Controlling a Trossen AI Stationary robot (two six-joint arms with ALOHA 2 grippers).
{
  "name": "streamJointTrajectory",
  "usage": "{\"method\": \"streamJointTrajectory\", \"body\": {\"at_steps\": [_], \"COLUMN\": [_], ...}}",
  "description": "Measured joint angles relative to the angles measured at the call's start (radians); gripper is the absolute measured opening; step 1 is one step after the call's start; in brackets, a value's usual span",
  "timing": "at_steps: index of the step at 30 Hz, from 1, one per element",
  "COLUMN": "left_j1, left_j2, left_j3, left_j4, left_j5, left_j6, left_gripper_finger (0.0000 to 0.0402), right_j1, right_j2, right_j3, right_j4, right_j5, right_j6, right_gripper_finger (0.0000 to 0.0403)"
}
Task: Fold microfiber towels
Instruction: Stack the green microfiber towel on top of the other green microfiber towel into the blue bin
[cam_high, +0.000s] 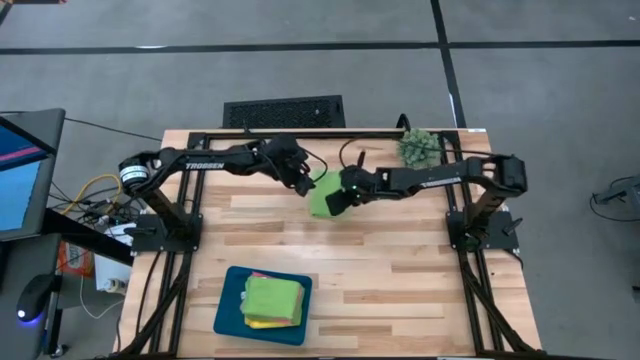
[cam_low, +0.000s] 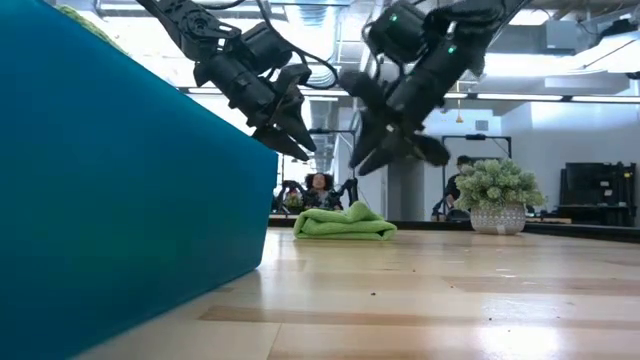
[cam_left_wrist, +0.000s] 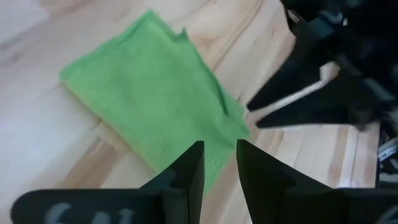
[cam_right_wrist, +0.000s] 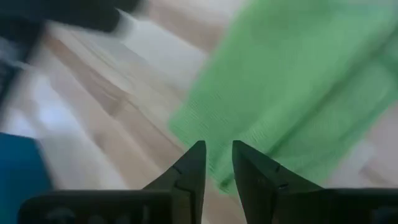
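At the bottom of the high view, a dark teal tray sat near the table's front edge, holding a stack of folded towels: a lime green one on top, with yellow and pink edges showing beneath it. In the low view the tray's wall filled the left of the frame.

Farther up the wooden table, near the middle of the high view, lay a folded lime green towel; it showed in the low view as a low bundle resting flat on the boards.

Both grippers hung above it, clear of the cloth. The left gripper was at the towel's upper left in the high view, the right gripper over its right side. In the low view the left gripper and the right gripper were well above the towel, tips pointing down. Each wrist view showed its own fingers parted by a narrow gap with nothing between them.

Beyond, at the table's far right edge, stood a small spiky plant in a pot. People sat in the room behind.
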Motion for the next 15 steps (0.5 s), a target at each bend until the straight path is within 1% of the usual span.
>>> {"method": "streamJointTrajectory", "body": {"at_steps": [3, 6, 10, 15], "left_j1": [-0.001, 0.0, -0.004, -0.035], "left_j2": [0.0, 0.0, 0.0, 0.0], "left_j3": [0.0, 0.0, 0.0, 0.0], "left_j4": [-0.038, -0.056, -0.054, -0.033], "left_j5": [-0.002, -0.007, -0.007, -0.023], "left_j6": [0.011, 0.017, 0.017, 0.014], "left_gripper_finger": [0.0081, 0.0077, 0.0075, 0.0074], "right_j1": [0.012, 0.028, 0.031, 0.021], "right_j2": [0.067, 0.109, 0.123, 0.089], "right_j3": [-0.002, 0.011, 0.01, 0.011], "right_j4": [0.022, 0.028, -0.092, -0.128], "right_j5": [-0.034, -0.05, -0.029, 0.005], "right_j6": [0.006, 0.004, 0.027, 0.02], "right_gripper_finger": [0.0099, 0.0095, 0.0088, 0.0079]}}
